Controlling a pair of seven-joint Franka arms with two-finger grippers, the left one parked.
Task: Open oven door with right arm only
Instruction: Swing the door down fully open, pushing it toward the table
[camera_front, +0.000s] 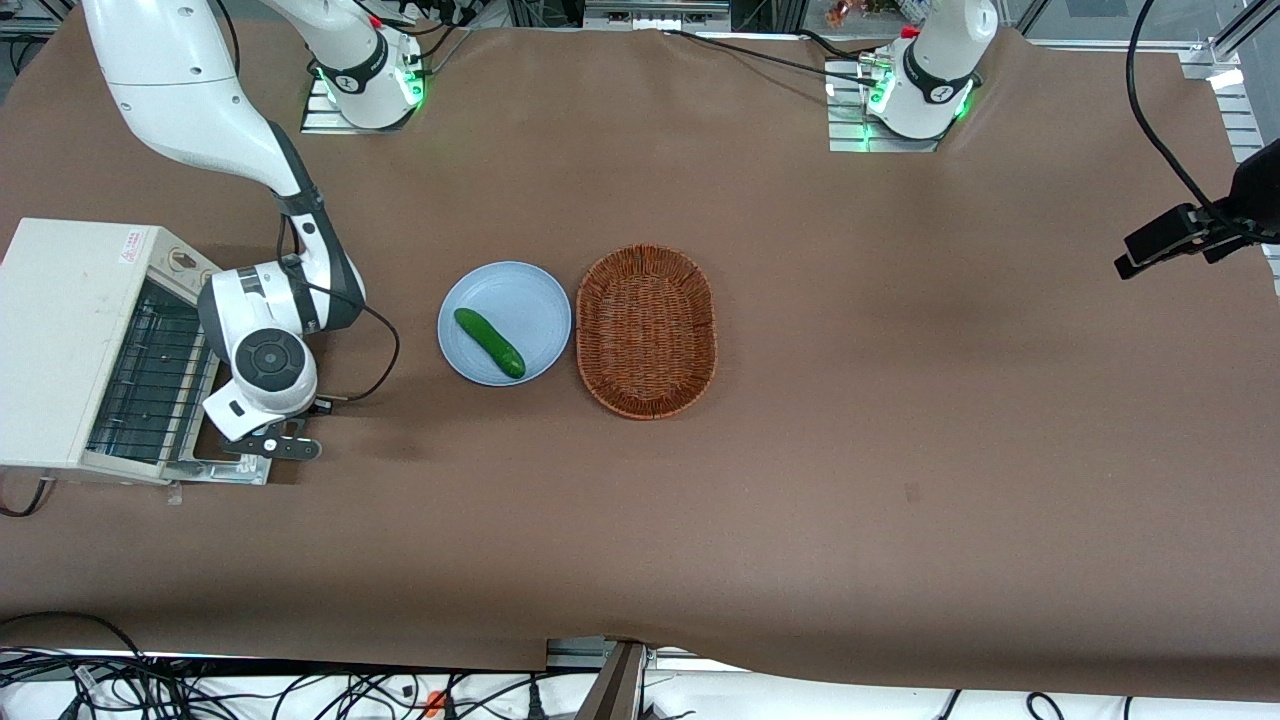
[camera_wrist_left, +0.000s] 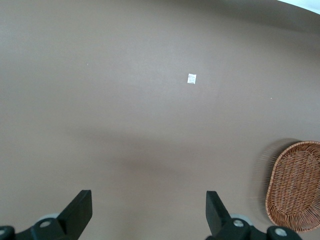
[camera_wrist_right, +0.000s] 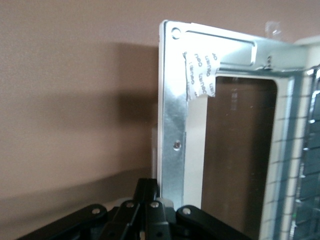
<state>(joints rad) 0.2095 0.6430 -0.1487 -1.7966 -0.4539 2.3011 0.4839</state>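
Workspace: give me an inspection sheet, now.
Surface: table under a brown cover.
Job's things: oven door folded down flat in front of the toaster oven, wire rack exposed.
Clutter: cucumber on a blue plate; empty wicker basket beside it.
Grippers: gripper low at the door's free edge; jaws shut.
Cables: black cable looping off the right arm; tangle at the table's near edge.
Surroundings: metal framing beyond the table's far edge.
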